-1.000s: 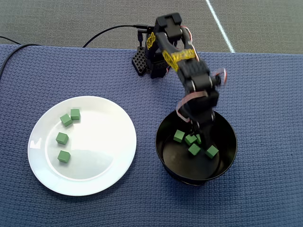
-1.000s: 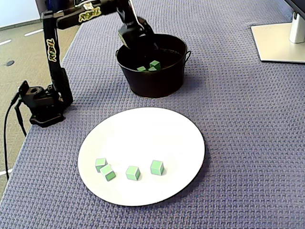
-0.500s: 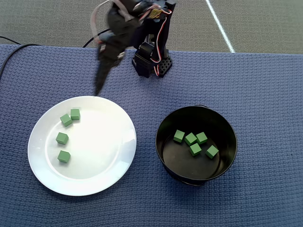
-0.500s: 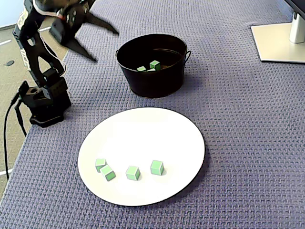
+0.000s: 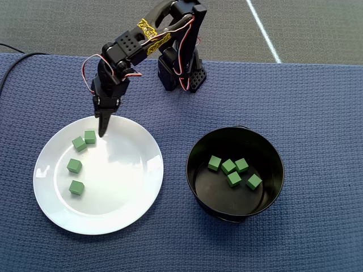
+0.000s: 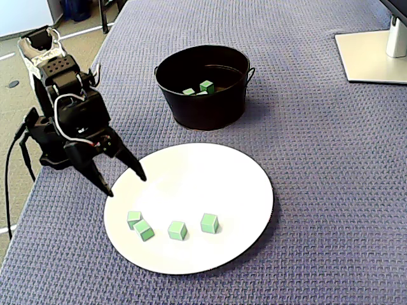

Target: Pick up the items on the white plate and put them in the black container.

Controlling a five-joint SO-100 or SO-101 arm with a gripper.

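So the gripper (image 6: 123,184) is hanging over the edge of the white plate (image 5: 136,198) nearest the arm's base (image 5: 181,76), jaws spread apart with nothing between them, which the fixed view shows clearly; from overhead the fingers line up into one dark point so you can't really judge the gap there. Four green cubes (image 5: 76,187) sit on the plate, all on the side away from the black container (image 5: 272,187): two almost touching close to the gripper tips, the other two strung out further along that side. Five more green cubes (image 5: 232,179) are lying in a loose cluster on the bottom of the container, which stands beside the plate on the blue woven mat (image 5: 317,113), a small gap between the two
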